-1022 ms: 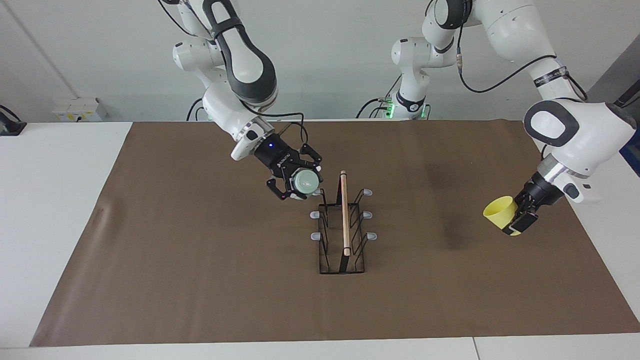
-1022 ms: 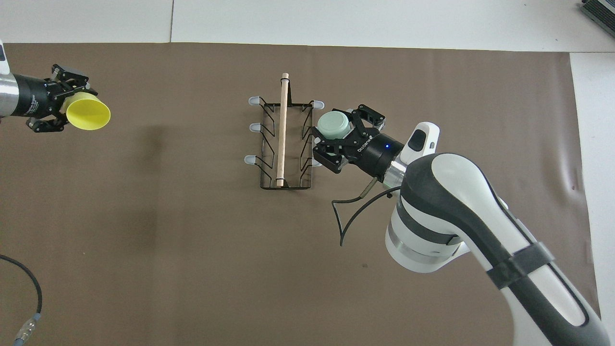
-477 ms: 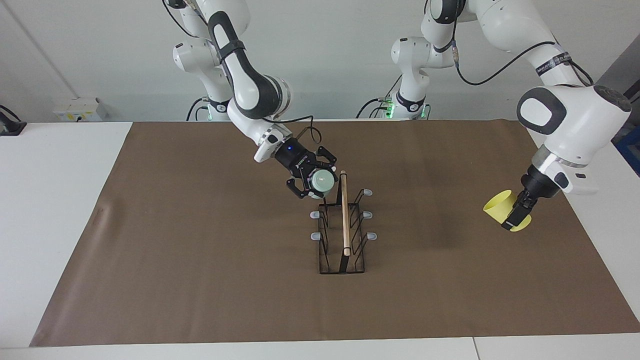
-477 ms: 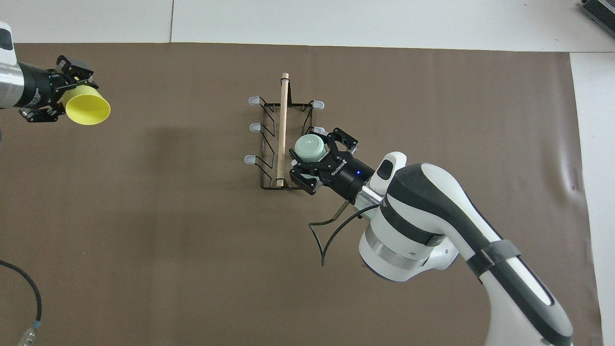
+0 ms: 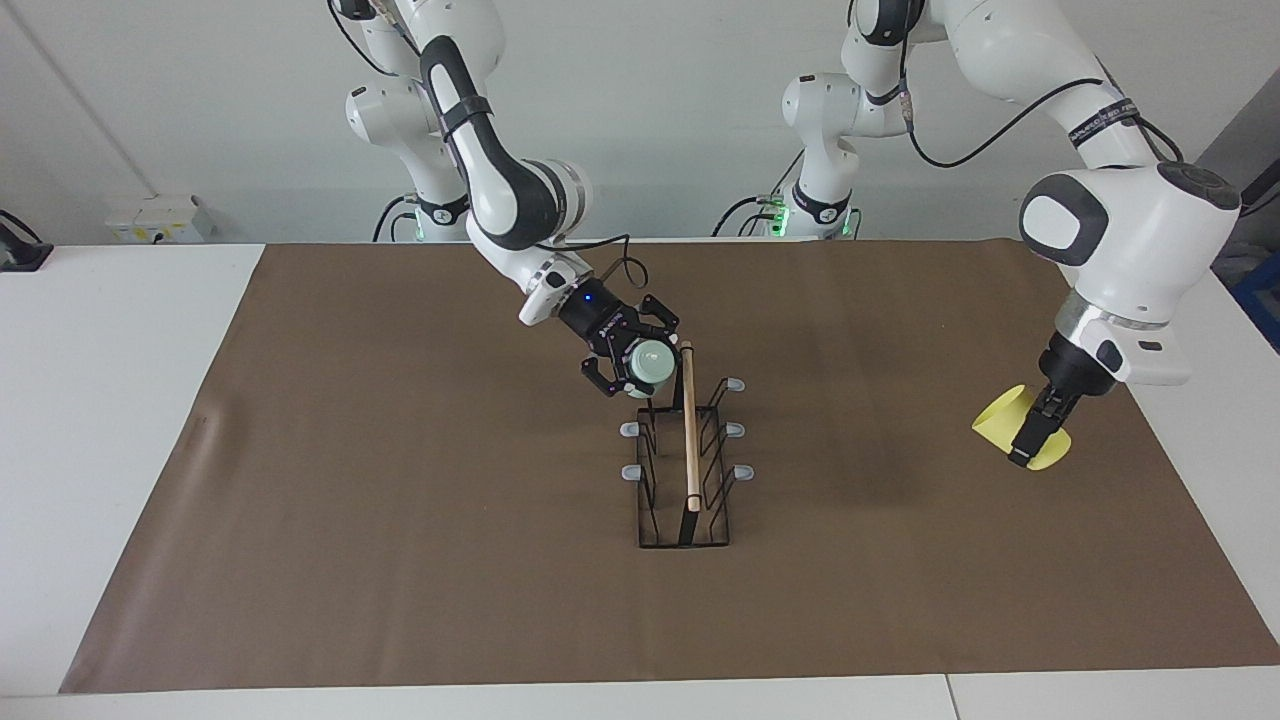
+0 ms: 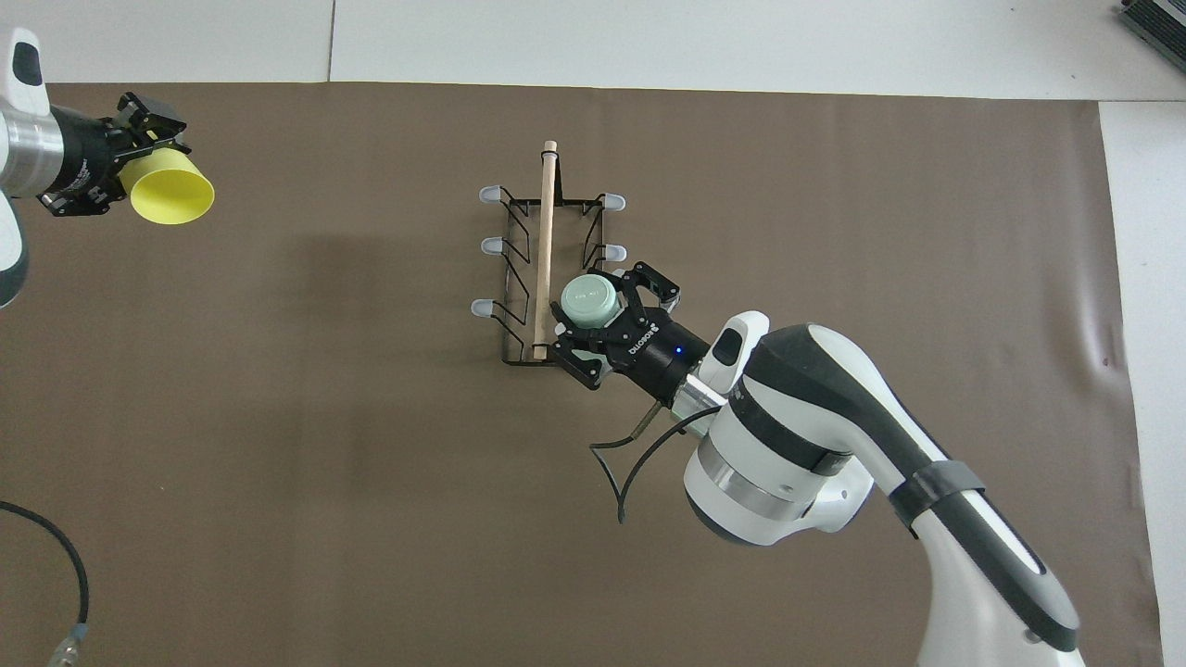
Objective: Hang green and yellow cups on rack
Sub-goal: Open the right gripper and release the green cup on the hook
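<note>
Pinching the green cup (image 5: 651,364) by its wall over the rack (image 5: 685,470), the right hand (image 5: 632,362) carries something light, stiff and slippery; the left hand (image 5: 1040,430) holds the yellow cup (image 5: 1003,418) around its body.

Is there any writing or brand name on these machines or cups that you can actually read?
"ROBOTIQ": white letters on the black body of the right gripper, which holds the green cup by the rack.
White print on the left gripper holding the yellow cup: too small to read.
Black band with print on the left arm: unreadable.
Cups and rack: no writing visible.
</note>
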